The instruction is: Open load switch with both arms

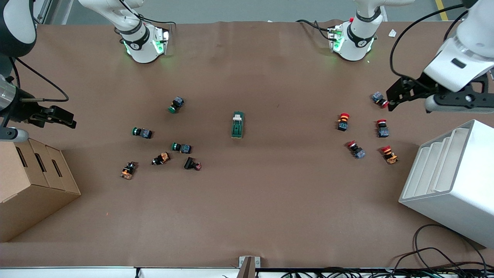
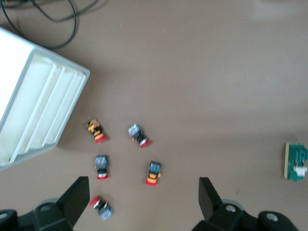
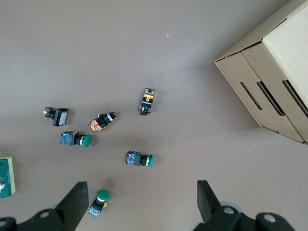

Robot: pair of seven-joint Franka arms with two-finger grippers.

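Load switch (image 1: 237,124) lying mid-table, untouched, between green buttons (image 1: 176,104) and red buttons (image 1: 343,121). Left gripper (image 2: 144,199) and right gripper (image 3: 143,199) hovering wide-jawed over table ends. You're keeping both high: neither pinning body nor taking white lever (image 1: 237,115).

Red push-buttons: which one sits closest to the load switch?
The upright-looking red push-button with the orange collar, nearest the table's middle. The other four red ones lie closer to the white rack than to the load switch.

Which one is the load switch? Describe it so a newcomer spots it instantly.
Look at the middle of the brown table, between the green-capped buttons and the red-capped buttons. The load switch lies there alone: a long dark green block with a white lever.
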